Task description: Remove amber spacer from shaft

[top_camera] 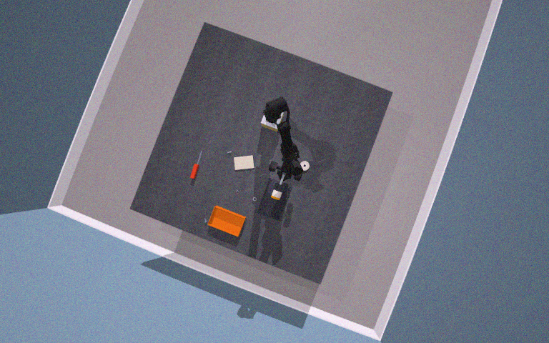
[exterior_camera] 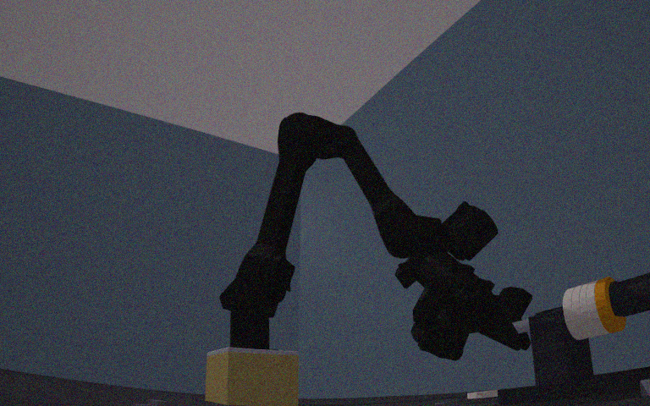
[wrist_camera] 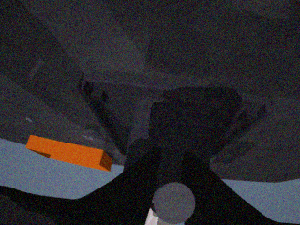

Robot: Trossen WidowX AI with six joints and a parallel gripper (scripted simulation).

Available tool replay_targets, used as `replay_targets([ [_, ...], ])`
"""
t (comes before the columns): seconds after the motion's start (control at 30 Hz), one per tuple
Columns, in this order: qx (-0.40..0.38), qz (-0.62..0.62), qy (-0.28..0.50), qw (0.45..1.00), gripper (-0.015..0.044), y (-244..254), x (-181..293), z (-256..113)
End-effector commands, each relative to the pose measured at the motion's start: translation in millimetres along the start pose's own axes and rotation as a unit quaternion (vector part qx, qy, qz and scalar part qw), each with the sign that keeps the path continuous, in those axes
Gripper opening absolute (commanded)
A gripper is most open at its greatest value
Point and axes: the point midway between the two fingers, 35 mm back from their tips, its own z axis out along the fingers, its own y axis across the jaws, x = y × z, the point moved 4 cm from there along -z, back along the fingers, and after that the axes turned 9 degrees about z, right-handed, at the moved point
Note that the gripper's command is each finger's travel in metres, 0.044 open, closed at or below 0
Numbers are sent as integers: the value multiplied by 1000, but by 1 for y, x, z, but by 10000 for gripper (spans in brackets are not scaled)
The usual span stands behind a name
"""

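Note:
The pale grey shaft sticks out of the near dark support block; its round end faces the wrist camera. My gripper is shut on this shaft end, close in front of the block. White spacers sit side by side beyond the block. The amber spacer is beside them at the far end of the row, against the dark housing's round nose. The shaft inside the spacers and the housing is hidden.
An orange bin stands left of the fixture. A cream block, a red-handled screwdriver and a small ring lie left too. A white disc with a dark centre is right of the gripper.

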Motion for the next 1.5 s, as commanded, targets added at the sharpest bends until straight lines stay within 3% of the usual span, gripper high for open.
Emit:
replay_targets([
  [0.0,0,0,0,1000,0,0,-1,-1],
  [1.47,0,0,-1,1000,0,1,-4,-4],
])
